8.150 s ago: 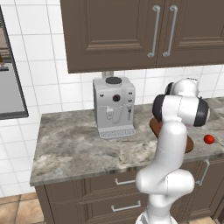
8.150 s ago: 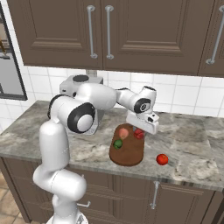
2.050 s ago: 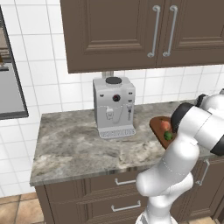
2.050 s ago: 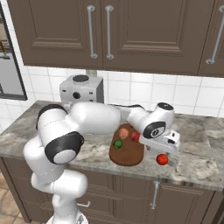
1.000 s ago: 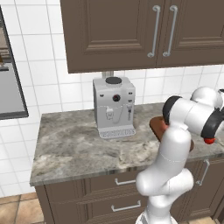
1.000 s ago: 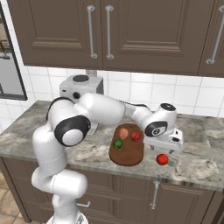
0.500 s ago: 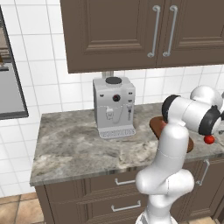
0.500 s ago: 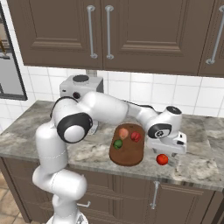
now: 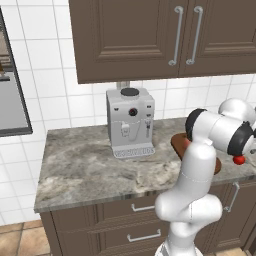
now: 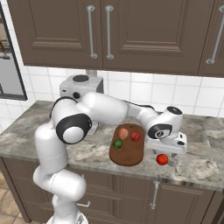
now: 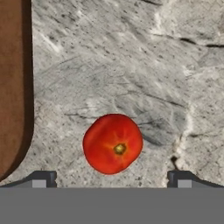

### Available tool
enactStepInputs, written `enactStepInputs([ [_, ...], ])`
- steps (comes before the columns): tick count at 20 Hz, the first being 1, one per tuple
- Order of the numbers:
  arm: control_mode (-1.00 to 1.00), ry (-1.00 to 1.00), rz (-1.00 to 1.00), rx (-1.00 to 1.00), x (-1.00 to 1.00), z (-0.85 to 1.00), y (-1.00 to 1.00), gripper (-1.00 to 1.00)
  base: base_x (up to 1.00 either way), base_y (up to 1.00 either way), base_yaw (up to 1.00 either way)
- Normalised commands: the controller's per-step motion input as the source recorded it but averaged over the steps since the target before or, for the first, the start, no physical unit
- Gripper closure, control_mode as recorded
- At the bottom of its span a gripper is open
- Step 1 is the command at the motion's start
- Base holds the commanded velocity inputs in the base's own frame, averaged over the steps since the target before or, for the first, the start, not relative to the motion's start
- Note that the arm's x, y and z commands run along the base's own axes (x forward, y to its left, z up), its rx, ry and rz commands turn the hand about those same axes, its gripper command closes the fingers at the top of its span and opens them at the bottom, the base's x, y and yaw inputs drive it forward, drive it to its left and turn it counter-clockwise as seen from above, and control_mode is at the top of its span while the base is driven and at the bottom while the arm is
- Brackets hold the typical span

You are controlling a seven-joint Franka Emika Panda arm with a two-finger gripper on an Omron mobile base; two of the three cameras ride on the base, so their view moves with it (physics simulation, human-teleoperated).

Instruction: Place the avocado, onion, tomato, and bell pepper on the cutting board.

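The tomato lies on the stone counter between my two open fingertips, a little to the right of the cutting board's rounded edge. From the right base view my gripper hangs open just above the tomato, right of the dark reddish-brown cutting board. On the board rest the tan onion, the green avocado and the red bell pepper. The left base view has the tomato peeking out beside my forearm, which hides most of the board.
A grey coffee machine stands at the back of the counter, left of the board. Dark wall cabinets hang overhead. The counter's front edge runs close below the tomato.
The hand has shifted slightly right and settled over the tomato, with the forearm turning a little. Jaws stayed open; the produce has not moved.
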Motion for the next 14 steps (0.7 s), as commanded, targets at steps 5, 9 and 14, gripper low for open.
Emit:
enactStepInputs([
  [5,-1.0,0.0,0.01,0.0,0.02,-0.01,0.1,-1.0,0.0,0.0,0.0],
  [9,-1.0,0.0,0.0,0.0,0.0,0.0,0.0,-1.0,0.0,0.0,0.0],
  [14,-1.0,0.0,0.0,0.0,0.0,-0.15,0.0,-1.0,0.0,0.0,0.0],
])
